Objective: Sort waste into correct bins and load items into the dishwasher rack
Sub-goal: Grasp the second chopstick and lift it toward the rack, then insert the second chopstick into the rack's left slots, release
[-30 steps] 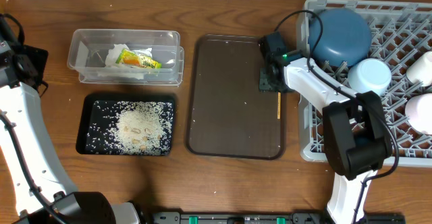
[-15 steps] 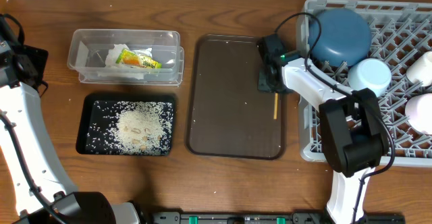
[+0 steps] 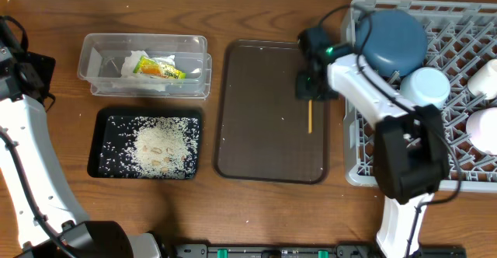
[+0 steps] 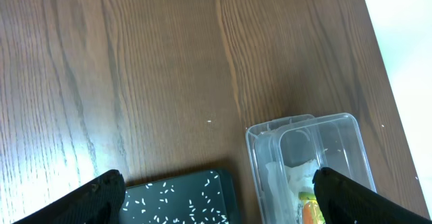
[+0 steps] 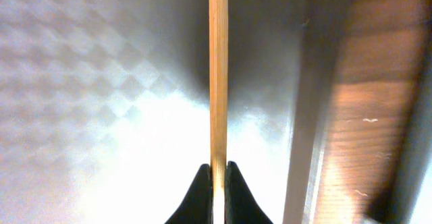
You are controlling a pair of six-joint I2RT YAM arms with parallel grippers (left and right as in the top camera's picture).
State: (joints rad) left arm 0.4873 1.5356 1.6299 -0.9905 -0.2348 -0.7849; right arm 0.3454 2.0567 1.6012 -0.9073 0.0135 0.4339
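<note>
My right gripper is shut on the top end of a wooden chopstick, which hangs over the right side of the brown tray. In the right wrist view the fingertips pinch the stick from both sides. The grey dishwasher rack at the right holds a large blue dish, a light-blue bowl and white pieces. The clear tub holds a napkin and a yellow-green wrapper. Rice lies in the black tray. My left gripper is open to the left of both bins.
The left arm stands along the table's left edge. The right arm reaches over the rack's front left corner. Bare wood lies left of the tub.
The right gripper has shut on the chopstick and carried it leftward from the tray's right rim, further over the tray. The left arm has not moved.
</note>
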